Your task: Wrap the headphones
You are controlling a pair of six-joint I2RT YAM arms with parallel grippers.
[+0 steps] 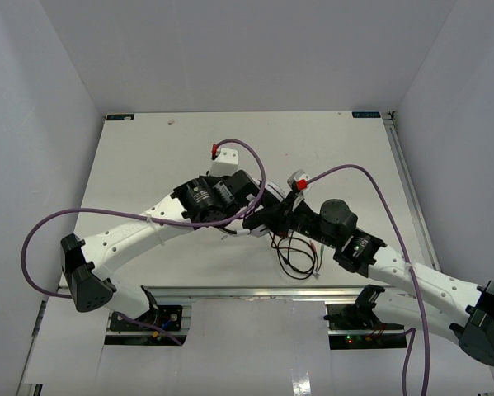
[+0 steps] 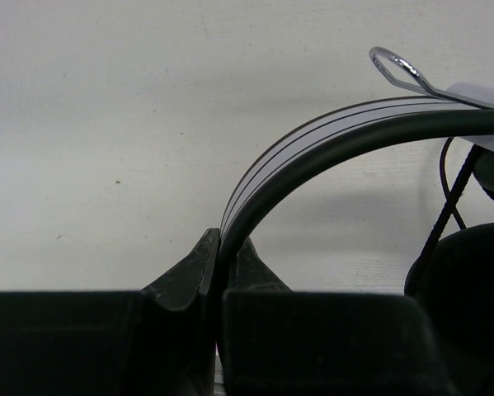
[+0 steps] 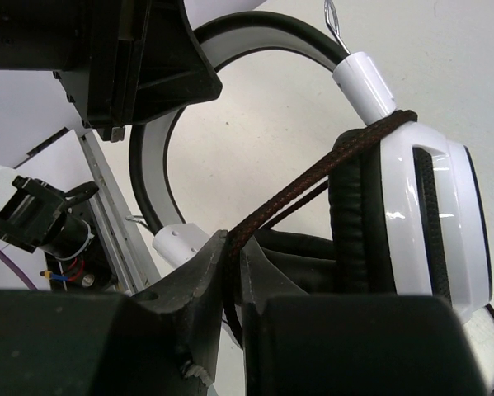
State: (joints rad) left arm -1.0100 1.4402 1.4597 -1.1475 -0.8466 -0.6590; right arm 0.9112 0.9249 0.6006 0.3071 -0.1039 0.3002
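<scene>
The headphones (image 1: 268,219) hang over the middle of the table between my two grippers. My left gripper (image 2: 222,247) is shut on the thin black-and-white headband (image 2: 312,136), which arcs up and to the right toward a dark ear pad (image 2: 469,280). My right gripper (image 3: 234,247) is shut on the braided dark cord (image 3: 329,161). From its jaws the cord runs taut up and around the stem above the white ear cup (image 3: 432,214). The loose remainder of the cord (image 1: 298,257) lies in loops on the table below the right gripper (image 1: 281,223).
Thick purple robot cables (image 1: 378,186) arch over both arms. An aluminium rail (image 1: 255,291) runs along the table's near edge, and white walls close in the back and sides. The left arm's wrist (image 3: 148,58) fills the upper left of the right wrist view.
</scene>
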